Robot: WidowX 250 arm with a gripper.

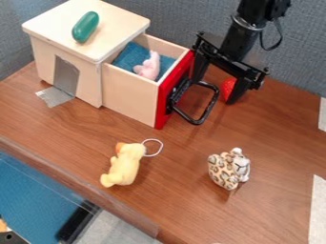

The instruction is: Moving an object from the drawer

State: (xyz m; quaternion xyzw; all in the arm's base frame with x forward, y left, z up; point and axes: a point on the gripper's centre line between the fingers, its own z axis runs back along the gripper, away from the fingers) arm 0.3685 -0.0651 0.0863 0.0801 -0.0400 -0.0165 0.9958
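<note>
Jaws [215, 90]: spread, one on each side of a gap, hanging at the upper right beside the red drawer front [174, 90], one of them close to it. A red object [228, 85] is showing beside the farther one; whether it is lying between them or behind, one cannot tell.

Pink plush toy [149, 66]: small, pale pink, soft-bodied, narrowing toward its upper end; animal kind unclear. It is lying inside the pulled-out drawer [130, 97], on a blue cloth [130, 56], nearer the red front than the cabinet.

Drawer edges: pale wood sides are standing around the toy and cloth, the red front is closing off the outer end, and the top is opening upward. The cabinet roof [54, 24] is overhanging the inner end and carrying a green oval object [85, 26]. A black handle [210, 108] is jutting from the front, below the jaws.

Tabletop [185, 200]: brown wood, stretching from the drawer toward the camera and the right, its near edge running along the lower left. A yellow plush toy [126, 164] with a white loop [153, 147] is lying near that edge; a spotted plush toy [228, 169] is sitting to its right, well apart from the drawer.
</note>
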